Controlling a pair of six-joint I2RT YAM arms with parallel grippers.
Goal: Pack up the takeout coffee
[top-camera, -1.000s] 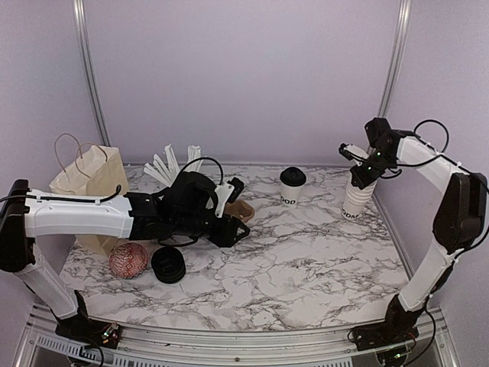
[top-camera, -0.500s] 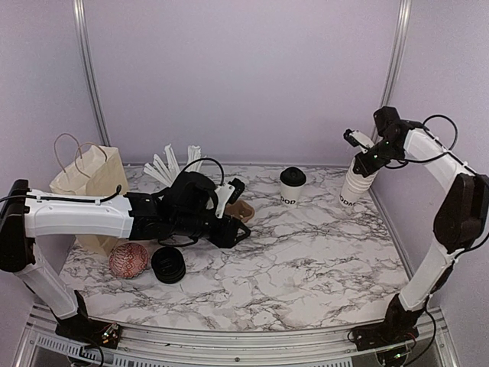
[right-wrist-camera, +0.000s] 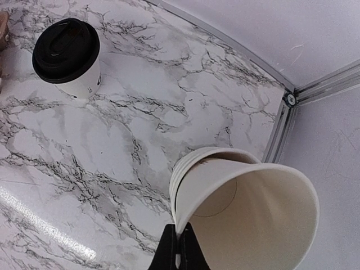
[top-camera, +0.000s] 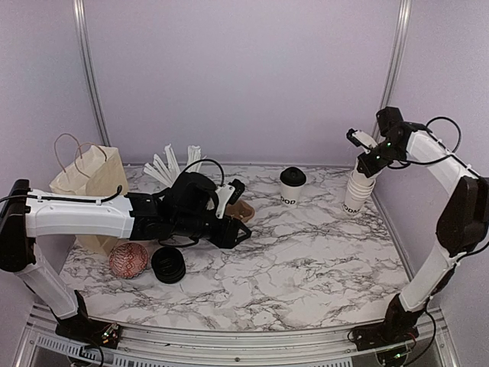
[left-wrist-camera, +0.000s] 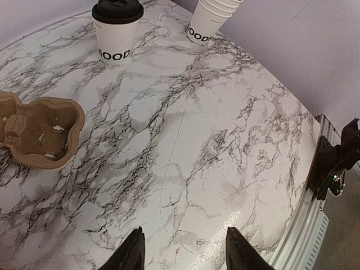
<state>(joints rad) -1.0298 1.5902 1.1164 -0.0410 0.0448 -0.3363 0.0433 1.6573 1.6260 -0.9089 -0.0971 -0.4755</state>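
A lidded white coffee cup (top-camera: 292,186) with black lettering stands at the back middle of the table; it also shows in the left wrist view (left-wrist-camera: 117,28) and the right wrist view (right-wrist-camera: 67,56). A stack of lidless white cups (top-camera: 357,193) stands at the back right. My right gripper (top-camera: 366,159) is shut on the rim of the top cup (right-wrist-camera: 247,214), which sits tilted and partly raised out of the stack (right-wrist-camera: 194,169). My left gripper (top-camera: 238,232) is open and empty, well above the marble; its fingertips (left-wrist-camera: 133,253) frame bare table.
A brown cardboard cup carrier (top-camera: 241,209) lies by the left gripper and shows in the left wrist view (left-wrist-camera: 39,129). A paper bag (top-camera: 88,180) stands at the left. A red-patterned bowl (top-camera: 127,260) and black lids (top-camera: 169,264) lie front left. White sticks (top-camera: 172,164) stand behind.
My right gripper has risen, pulling the top cup's rim up; the cup stack shifted with it. The left arm has not moved.
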